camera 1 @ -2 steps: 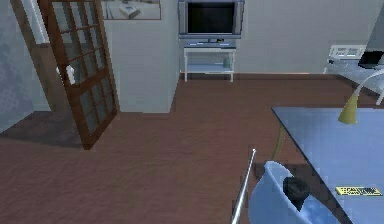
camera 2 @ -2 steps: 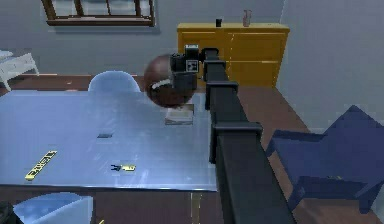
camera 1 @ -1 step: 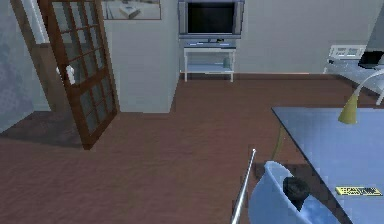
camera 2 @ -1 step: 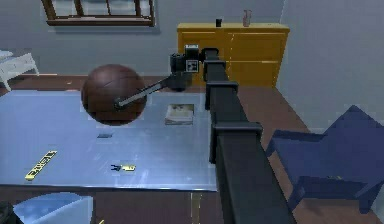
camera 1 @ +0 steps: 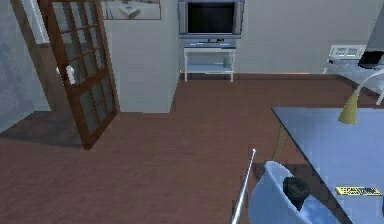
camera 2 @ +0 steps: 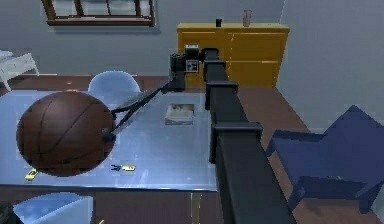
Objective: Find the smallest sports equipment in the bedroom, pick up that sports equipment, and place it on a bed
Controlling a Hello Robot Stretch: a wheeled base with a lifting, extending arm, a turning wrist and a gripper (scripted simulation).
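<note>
A brown basketball (camera 2: 62,133) sits at the fingertips of the gripper (camera 2: 112,122), against the glossy pale-blue table (camera 2: 170,150). From here I cannot tell whether the jaws have it or whether it rests on the tabletop. Round, black-seamed and air-filled, it looks light, firm and apt to roll, and is best taken squarely across its middle.

text: none readable | labels: none | numbers: none | signs: none
</note>
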